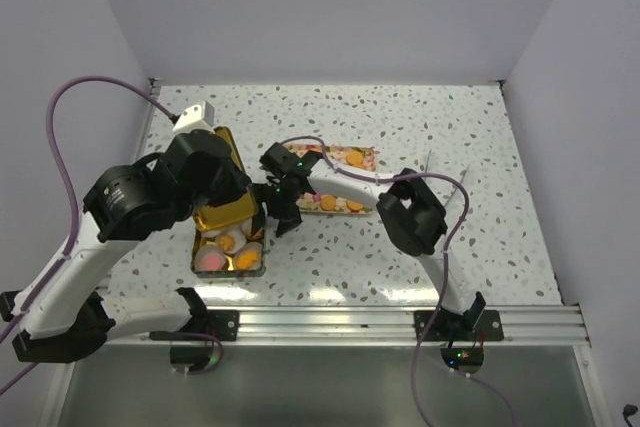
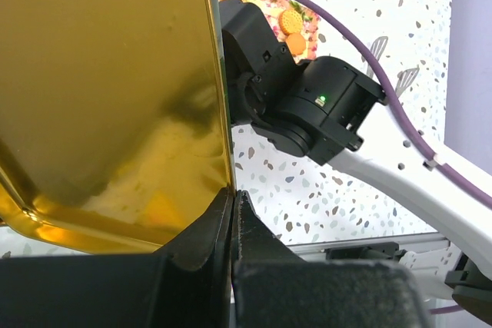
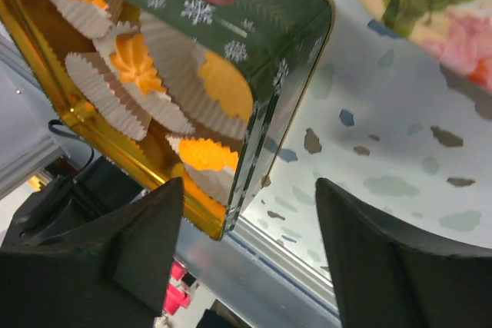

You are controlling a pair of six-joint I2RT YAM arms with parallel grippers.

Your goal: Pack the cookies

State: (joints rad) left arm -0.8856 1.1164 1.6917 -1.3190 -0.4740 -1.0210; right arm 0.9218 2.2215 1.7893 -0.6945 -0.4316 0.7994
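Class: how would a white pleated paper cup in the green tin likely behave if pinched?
The white pleated paper cup looks thin, so it would probably crumple rather than resist. Its fluted wall overlaps neighbours, so lifting one may drag others. It seems light; the orange cookie inside could tip out.

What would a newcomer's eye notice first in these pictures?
The shiny gold lid, held up at its edge by the shut left claw, takes up the left part of the left wrist view. Near it, the green tin holds white paper cups with orange cookies, and the open right claw hangs at its corner.
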